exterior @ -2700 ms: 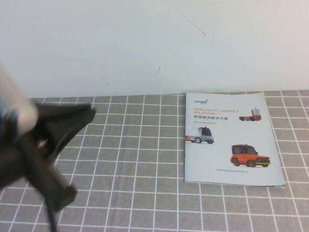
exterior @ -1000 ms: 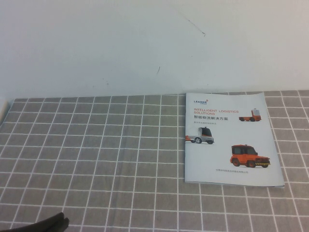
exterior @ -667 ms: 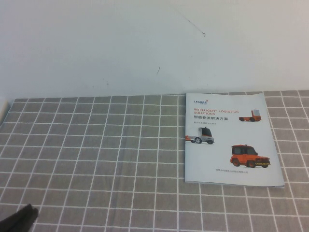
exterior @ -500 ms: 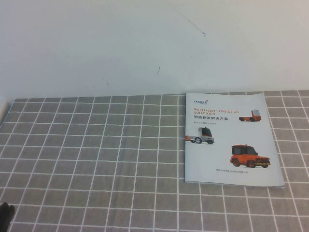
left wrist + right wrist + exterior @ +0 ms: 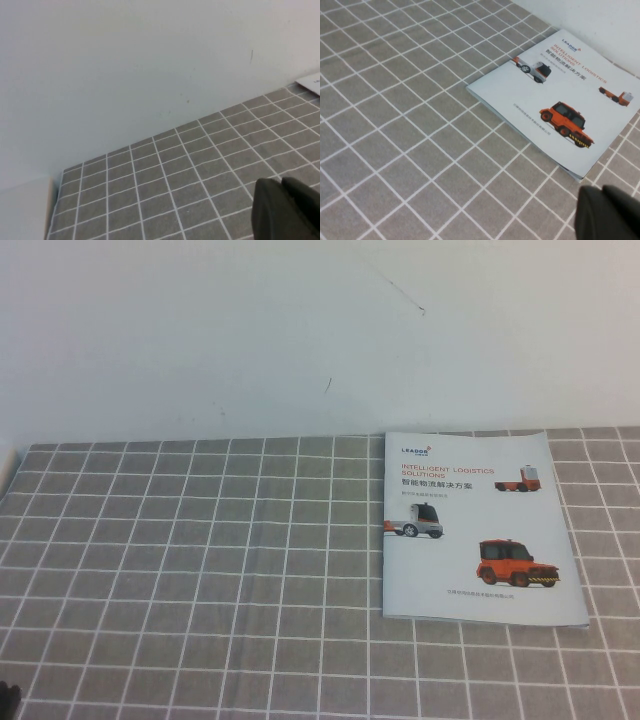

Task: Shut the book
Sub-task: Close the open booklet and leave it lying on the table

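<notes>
**Closed book on the bench, both arms clear of it.** A white wall (image 5: 250, 330) fills the background. Below it lies the bench (image 5: 200, 570), its top grey with a white grid. The book (image 5: 480, 525) lies flat at the far right of the bench, its far edge almost against the wall. The front cover faces up, with a printed title and vehicles. No page stands raised, so the task reads as complete.

The left gripper (image 5: 287, 210) hovers above the near left corner of the bench, well apart from the book. Its jaws are drawn together on nothing, and only a dark sliver of it shows in the high view. The right gripper (image 5: 612, 212) hangs raised over the near right part of the bench, close to the book's near right corner. Its jaws are likewise pressed together and empty.

The main hazard appears to be the right arm. A low sweep across that corner could catch the cover's loose edge, lifting it open again or sliding the book toward the bench's right edge.
</notes>
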